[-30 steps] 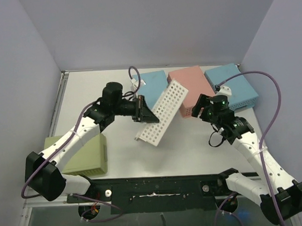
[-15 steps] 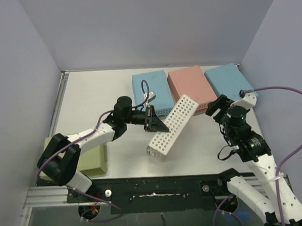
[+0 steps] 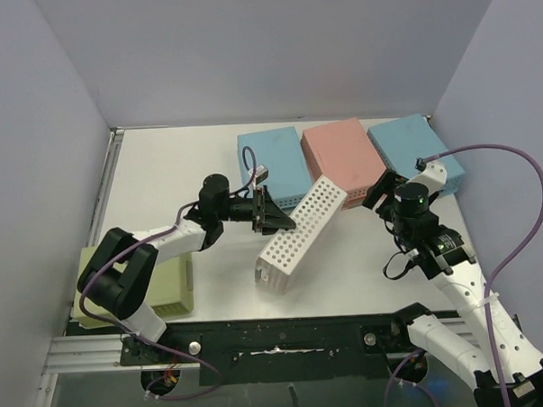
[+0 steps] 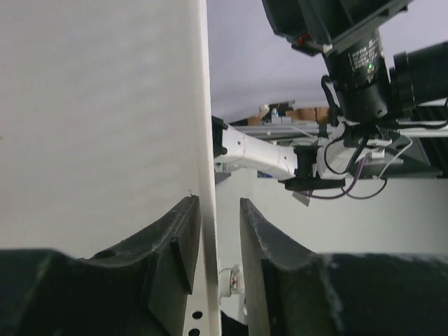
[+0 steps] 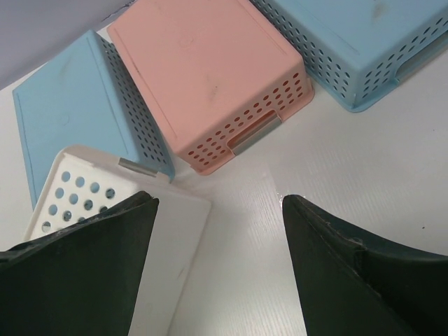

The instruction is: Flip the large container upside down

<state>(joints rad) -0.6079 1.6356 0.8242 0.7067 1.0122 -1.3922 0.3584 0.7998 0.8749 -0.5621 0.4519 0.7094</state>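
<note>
The large white perforated container (image 3: 300, 234) stands tilted on one long edge in the middle of the table, its holed side facing up. My left gripper (image 3: 277, 217) is at its upper left rim. In the left wrist view the thin white wall (image 4: 208, 140) runs between my fingers, against the left finger (image 4: 183, 238), with a clear gap to the right finger (image 4: 255, 238). My right gripper (image 3: 379, 192) is open and empty, above the table to the right of the container. The container's corner (image 5: 91, 210) shows in the right wrist view.
Three upside-down containers line the back: blue (image 3: 271, 158), pink (image 3: 344, 155) and blue (image 3: 413, 148). A green container (image 3: 162, 280) sits at the front left beside the left arm. The pink one (image 5: 203, 77) lies just beyond my right gripper.
The white container has moved left and towards the front and stands steeper. My left gripper has gone with it and its jaws show a gap. My right gripper has moved right, then slightly back left.
</note>
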